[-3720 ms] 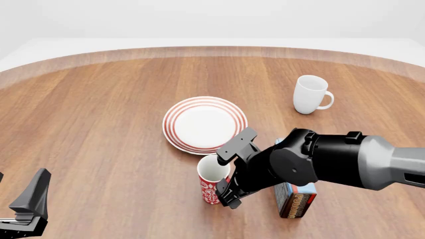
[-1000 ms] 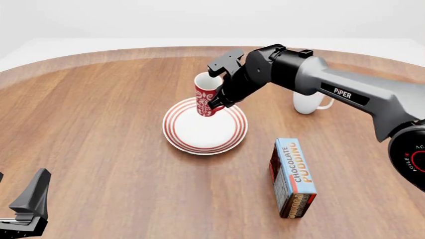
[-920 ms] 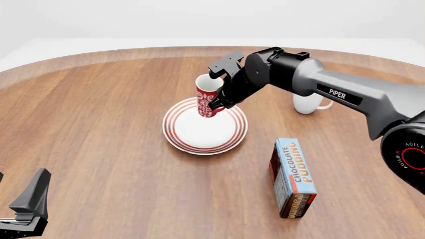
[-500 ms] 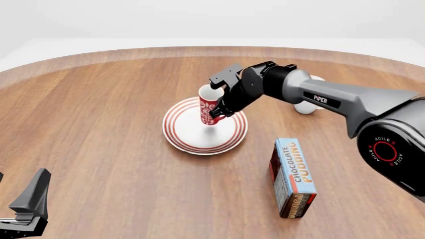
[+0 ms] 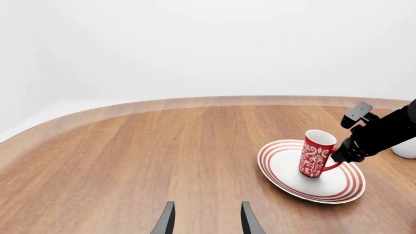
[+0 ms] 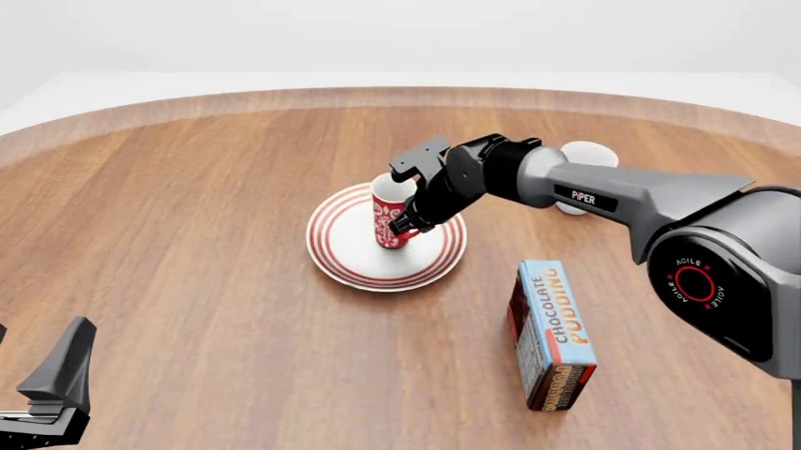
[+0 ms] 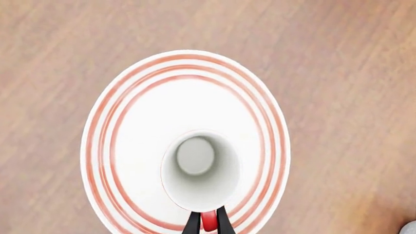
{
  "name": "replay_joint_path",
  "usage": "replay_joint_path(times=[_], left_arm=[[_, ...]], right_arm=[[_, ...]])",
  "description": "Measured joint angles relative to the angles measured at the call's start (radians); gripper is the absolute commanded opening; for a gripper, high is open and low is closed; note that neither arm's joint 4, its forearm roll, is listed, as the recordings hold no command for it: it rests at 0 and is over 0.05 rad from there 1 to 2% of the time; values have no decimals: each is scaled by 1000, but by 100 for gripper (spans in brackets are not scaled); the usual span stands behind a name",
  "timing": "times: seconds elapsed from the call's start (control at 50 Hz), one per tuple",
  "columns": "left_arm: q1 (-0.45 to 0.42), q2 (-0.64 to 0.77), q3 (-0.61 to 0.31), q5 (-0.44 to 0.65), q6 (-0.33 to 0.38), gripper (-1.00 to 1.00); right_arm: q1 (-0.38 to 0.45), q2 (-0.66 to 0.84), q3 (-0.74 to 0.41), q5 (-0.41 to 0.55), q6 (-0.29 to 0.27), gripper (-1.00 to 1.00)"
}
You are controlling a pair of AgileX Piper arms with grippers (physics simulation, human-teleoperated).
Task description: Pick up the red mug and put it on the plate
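The red mug (image 6: 389, 215), with a white pattern and white inside, stands slightly tilted in the middle of the plate (image 6: 333, 251), its base at or just above the plate's surface. My right gripper (image 6: 408, 221) is shut on the mug's red handle from the right. In the right wrist view I look down into the mug (image 7: 200, 170) over the red-ringed plate (image 7: 104, 146), with the handle (image 7: 208, 220) pinched between my right gripper (image 7: 208, 225). The left wrist view shows the mug (image 5: 316, 154) and plate (image 5: 286, 178) from the side. My left gripper (image 5: 207, 205) is open and empty, far off at the front left (image 6: 60, 380).
A plain white mug (image 6: 586, 156) stands behind my right arm, mostly hidden by it. A chocolate pudding box (image 6: 554, 333) lies to the front right of the plate. The wooden table's curved far edge (image 6: 400, 94) runs across the back.
My right gripper has lowered the red mug from above the plate's far side down onto the plate's middle. The left arm has not moved.
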Motion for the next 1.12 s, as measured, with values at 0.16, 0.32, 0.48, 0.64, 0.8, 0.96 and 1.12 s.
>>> replay_joint_path(times=[0.16,0.32,0.48,0.64,0.8,0.96,1.12], left_arm=[[0,0,0,0,0,100],[0,0,0,0,0,100],[0,0,0,0,0,100],[0,0,0,0,0,100],[0,0,0,0,0,100],[0,0,0,0,0,100],[0,0,0,0,0,100]], right_arm=[[1,5,6,-7,4,100],[2,-12,12,-1,-3,100],[3,-101,26,32,-39,100],[2,-243,47,86,-84,100],[5,-429,87,154,-132,100],[0,-617,169,187,-169,100],[9,-766,254,184,-187,100]])
